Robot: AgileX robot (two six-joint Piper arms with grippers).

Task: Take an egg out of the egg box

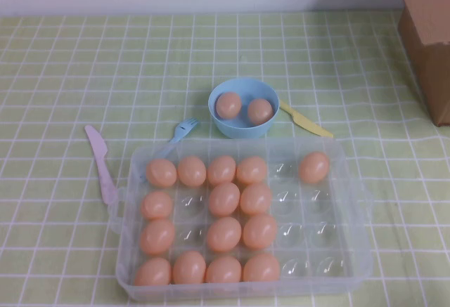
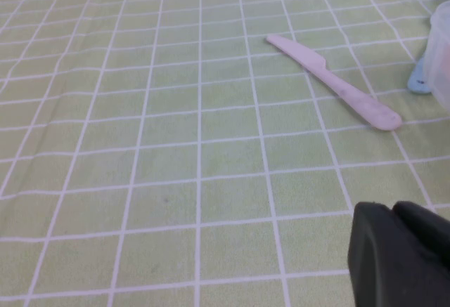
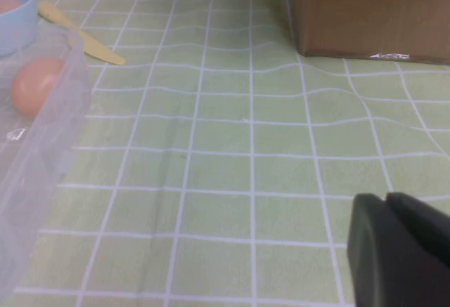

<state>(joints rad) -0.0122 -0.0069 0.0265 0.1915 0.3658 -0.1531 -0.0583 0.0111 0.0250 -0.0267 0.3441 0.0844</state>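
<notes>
Eggs are seen filling most cups of the egg box [image 1: 351,251], one egg [image 1: 313,167] sitting alone in its far right corner. Beyond the box, two more are held in the light blue bowl [image 1: 244,89]. The left gripper [image 2: 401,251] is parked over cloth left of the box, the right gripper [image 3: 401,244] right of it.

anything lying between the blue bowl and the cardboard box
In the high view, only a yellow knife beside the blue bowl; then bare checked cloth to the cardboard box.

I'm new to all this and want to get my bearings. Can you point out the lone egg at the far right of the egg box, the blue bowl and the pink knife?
lone egg [image 1: 313,167], high view, its middle.
blue bowl [image 1: 219,121], high view, its outer wall.
pink knife [image 2: 330,82], left wrist view, mid-length.
</notes>
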